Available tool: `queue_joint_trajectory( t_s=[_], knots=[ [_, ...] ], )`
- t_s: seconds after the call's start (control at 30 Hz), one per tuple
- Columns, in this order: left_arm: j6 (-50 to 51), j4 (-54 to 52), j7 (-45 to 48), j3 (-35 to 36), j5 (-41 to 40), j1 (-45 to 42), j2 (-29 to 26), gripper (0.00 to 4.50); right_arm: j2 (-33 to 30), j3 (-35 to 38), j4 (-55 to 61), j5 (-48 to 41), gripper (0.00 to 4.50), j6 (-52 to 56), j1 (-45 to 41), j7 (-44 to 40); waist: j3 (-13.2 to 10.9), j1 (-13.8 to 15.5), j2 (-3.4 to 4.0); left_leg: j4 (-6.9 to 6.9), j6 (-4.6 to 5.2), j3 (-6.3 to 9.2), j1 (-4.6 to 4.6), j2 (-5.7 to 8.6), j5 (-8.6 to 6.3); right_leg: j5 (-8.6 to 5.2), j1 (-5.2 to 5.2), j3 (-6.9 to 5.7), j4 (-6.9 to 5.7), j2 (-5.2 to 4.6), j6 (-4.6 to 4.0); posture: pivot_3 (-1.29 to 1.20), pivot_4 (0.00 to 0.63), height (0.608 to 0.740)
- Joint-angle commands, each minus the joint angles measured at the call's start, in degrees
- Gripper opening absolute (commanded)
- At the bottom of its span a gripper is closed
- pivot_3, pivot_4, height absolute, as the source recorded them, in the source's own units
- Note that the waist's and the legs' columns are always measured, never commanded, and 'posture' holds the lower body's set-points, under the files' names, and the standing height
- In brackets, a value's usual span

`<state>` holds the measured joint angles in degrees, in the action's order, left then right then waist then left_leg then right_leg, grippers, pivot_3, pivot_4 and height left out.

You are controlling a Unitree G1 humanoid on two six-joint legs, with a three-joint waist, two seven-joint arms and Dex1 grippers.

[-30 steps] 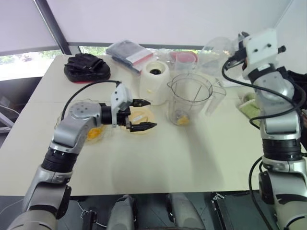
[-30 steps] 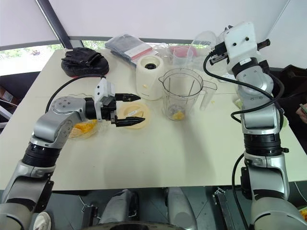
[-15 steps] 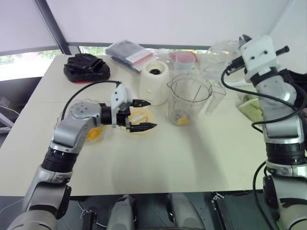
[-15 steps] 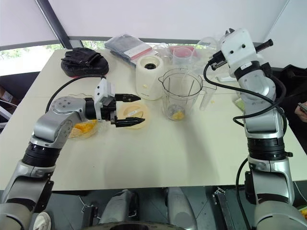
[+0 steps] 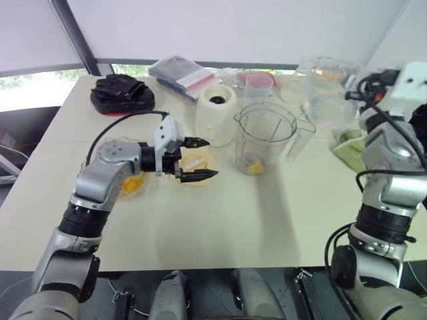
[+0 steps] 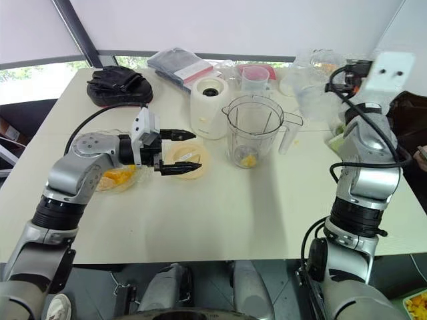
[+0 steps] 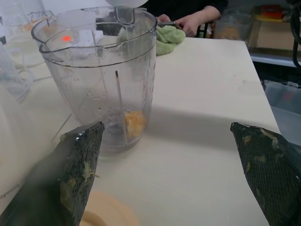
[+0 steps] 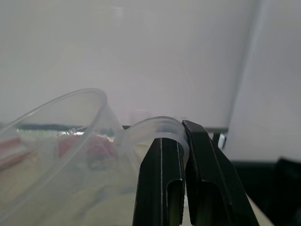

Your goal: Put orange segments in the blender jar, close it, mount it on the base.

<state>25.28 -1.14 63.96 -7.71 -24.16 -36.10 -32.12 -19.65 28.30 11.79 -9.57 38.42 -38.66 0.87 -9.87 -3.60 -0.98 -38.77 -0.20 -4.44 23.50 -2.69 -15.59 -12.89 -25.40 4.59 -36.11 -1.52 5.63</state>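
The clear blender jar stands upright mid-table with one orange segment at its bottom. More orange segments lie in a clear bowl under my left forearm. The cream base stands just left of the jar. My left gripper is open and empty. It points at the jar from the left, above a pale yellow round lid. My right gripper is shut on the handle of a clear plastic piece, held high at the table's far right.
A black pouch and a wrapped packet lie at the back left. A clear cup with a pink-red lid stands behind the jar. A green cloth lies at the right edge, with a person's hand near it.
My right arm has swung to the right and a little lower, its wrist rolling, with the clear piece still in its grip. The left arm has stayed where it was.
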Motion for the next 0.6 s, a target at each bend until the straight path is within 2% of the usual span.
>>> queue_joint_trajectory(
  t_s=[0.03,0.17,0.33,0.6],
  knots=[
    [-1.69,0.05,0.65,0.37,0.50,-1.42,0.20,4.50,3.50,8.40,5.52,-7.70,0.07,3.10,-3.90,5.89,0.00,-0.10,0.00,0.00,0.00,0.01,0.00,0.00,0.00,0.00,0.00,0.00,0.00,0.00,0.00,0.00,0.150,0.740],
    [-1.99,0.58,0.99,0.20,0.74,-1.77,0.49,4.50,6.39,13.35,7.11,-11.55,0.07,2.33,-2.13,10.01,0.00,-0.23,0.01,0.05,0.00,0.02,0.00,-0.01,0.00,0.00,-0.01,-0.01,0.01,0.01,0.01,0.00,0.150,0.740],
    [-2.06,0.64,1.47,0.39,0.99,-1.52,0.45,4.50,8.34,15.22,8.05,-11.37,0.07,-5.17,5.34,11.73,0.00,-0.18,0.01,0.10,0.00,0.03,0.00,0.01,0.00,-0.01,0.00,-0.02,0.04,0.00,0.01,0.00,0.150,0.740],
    [-1.31,-1.21,1.33,0.54,0.88,-0.08,0.03,4.50,11.72,16.13,-0.43,-11.51,0.07,-19.75,17.33,10.16,0.01,-0.48,0.03,0.11,0.00,0.02,-0.08,0.01,0.00,0.00,0.02,0.01,0.01,0.03,0.01,0.00,0.150,0.740]
  ],
)
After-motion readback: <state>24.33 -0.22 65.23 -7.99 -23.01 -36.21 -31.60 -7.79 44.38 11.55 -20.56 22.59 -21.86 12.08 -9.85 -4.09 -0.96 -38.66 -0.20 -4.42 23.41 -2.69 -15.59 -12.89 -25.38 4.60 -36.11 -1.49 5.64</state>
